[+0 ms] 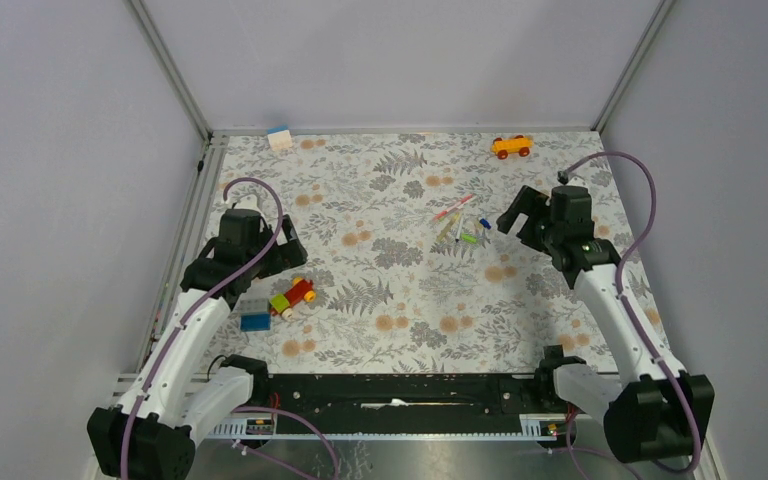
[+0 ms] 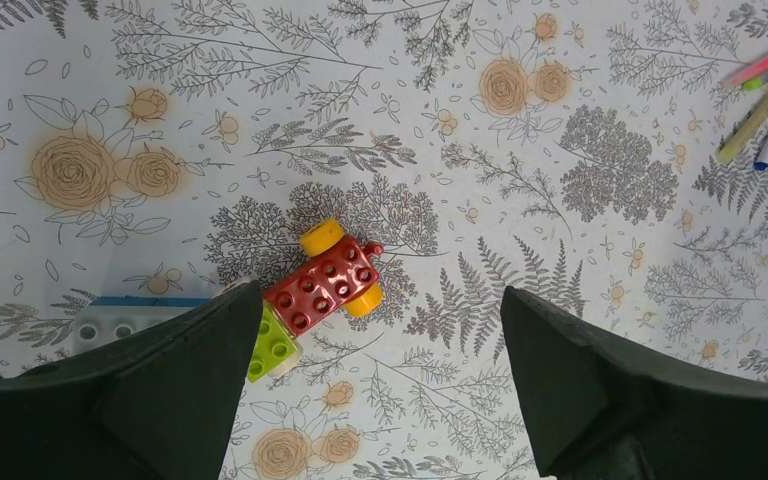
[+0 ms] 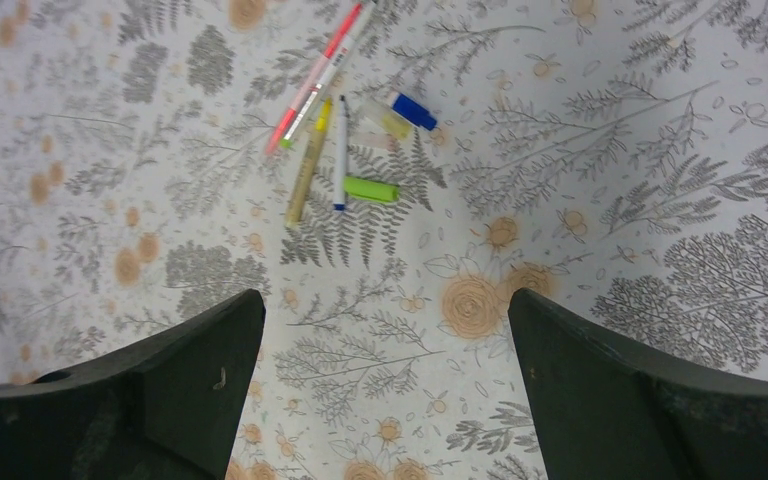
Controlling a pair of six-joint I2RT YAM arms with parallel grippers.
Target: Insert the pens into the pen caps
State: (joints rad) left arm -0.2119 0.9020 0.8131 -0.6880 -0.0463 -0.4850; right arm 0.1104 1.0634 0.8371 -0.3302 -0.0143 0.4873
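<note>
- Broadly, the bench [image 1: 400, 300] carries a floral cover. Grey walls close its left, right and far edges, and the arm bases sit on the near edge.
- left gripper [image 2: 378, 300] hangs over the left half with jaws released wide and nothing between them. Cover and bricks show below.
- right gripper [image 3: 385, 298] hangs over the right half near the right edge, also spread wide and holding nothing. The pens lie ahead of its fingers, apart from them.
- A wide strip of bare cover runs down the middle between the bricks and the pens.
- toy bricks [image 1: 293, 297], red, green and yellow, lie joined near the left gripper. A blue brick [image 1: 255, 321] lies just beside them toward the near-left.
- orange car [image 1: 512, 146] sits at the far edge on the right side, well apart from the pens.
- white block [image 1: 279, 138] sits in the far-left corner.
- pens [image 1: 457, 220] lie flat in a loose fan on the right half, toward the far side: pink pen [image 3: 310, 85], yellow pen [image 3: 305, 165], white pen [image 3: 340, 150].
- pen caps lie loose on the fan's right side. The lime cap [image 3: 371, 189] is just beside the white pen's tip, and the blue cap [image 3: 413, 111] is a little apart.
</note>
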